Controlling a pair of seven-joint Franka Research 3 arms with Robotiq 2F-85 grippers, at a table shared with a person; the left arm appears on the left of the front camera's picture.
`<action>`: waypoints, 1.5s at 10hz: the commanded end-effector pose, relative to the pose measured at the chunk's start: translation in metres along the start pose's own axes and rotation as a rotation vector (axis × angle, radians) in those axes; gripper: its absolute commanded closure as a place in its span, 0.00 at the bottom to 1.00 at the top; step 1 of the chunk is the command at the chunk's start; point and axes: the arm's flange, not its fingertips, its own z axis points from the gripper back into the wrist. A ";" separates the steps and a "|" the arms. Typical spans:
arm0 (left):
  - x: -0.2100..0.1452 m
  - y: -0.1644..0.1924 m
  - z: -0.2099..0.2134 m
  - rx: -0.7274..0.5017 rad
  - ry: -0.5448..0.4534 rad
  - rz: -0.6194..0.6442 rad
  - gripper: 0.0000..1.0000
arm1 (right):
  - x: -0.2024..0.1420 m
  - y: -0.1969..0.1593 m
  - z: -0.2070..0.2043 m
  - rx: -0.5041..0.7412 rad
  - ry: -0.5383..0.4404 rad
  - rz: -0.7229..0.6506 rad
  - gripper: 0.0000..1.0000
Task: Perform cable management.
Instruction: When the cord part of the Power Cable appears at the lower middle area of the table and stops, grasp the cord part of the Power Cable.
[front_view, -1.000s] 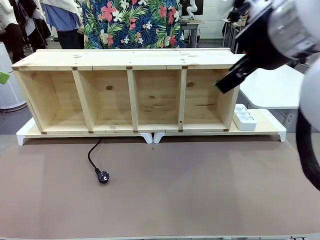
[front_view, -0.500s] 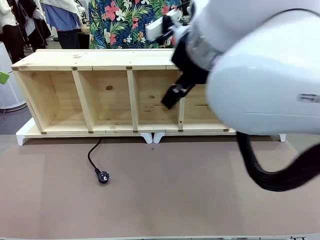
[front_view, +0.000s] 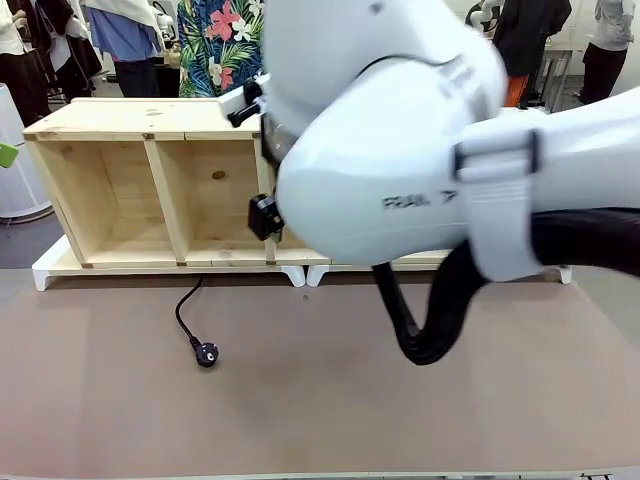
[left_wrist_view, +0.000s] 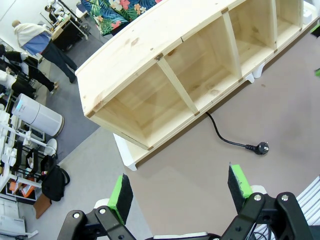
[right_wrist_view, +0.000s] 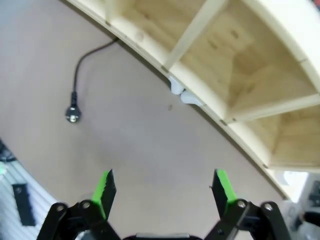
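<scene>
Long pale pine shelf unit (front_view: 120, 118), open-fronted compartments split by upright dividers, resting on low white plastic risers (front_view: 45, 272). Brown matte tabletop (front_view: 300, 400). White cylindrical floor appliance (left_wrist_view: 37, 117), beyond the shelf's end. Person in flowered shirt (front_view: 215, 50), behind the shelf.

The long pale pine shelf unit (front_view: 150, 120) is bare, matt wood with visible grain and dark knots. It rests on smooth white plastic risers (front_view: 292, 273). The brown tabletop (front_view: 300, 410) looks matt and finely textured. The thin black cable (front_view: 206, 353) has a smooth rubbery skin. The white robot arm shell (front_view: 400, 130) is glossy plastic, and its thick black hose (front_view: 430, 340) looks like matt cloth.
</scene>
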 end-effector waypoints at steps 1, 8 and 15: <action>0.000 0.001 0.000 0.000 -0.002 0.001 0.00 | 0.033 0.036 -0.025 -0.011 0.023 -0.013 0.00; 0.000 0.001 0.000 0.000 -0.002 0.001 0.00 | 0.045 0.114 -0.110 0.029 0.065 -0.015 0.00; 0.000 0.001 0.000 0.000 -0.002 0.001 0.00 | 0.044 0.141 -0.133 0.077 0.068 0.074 0.00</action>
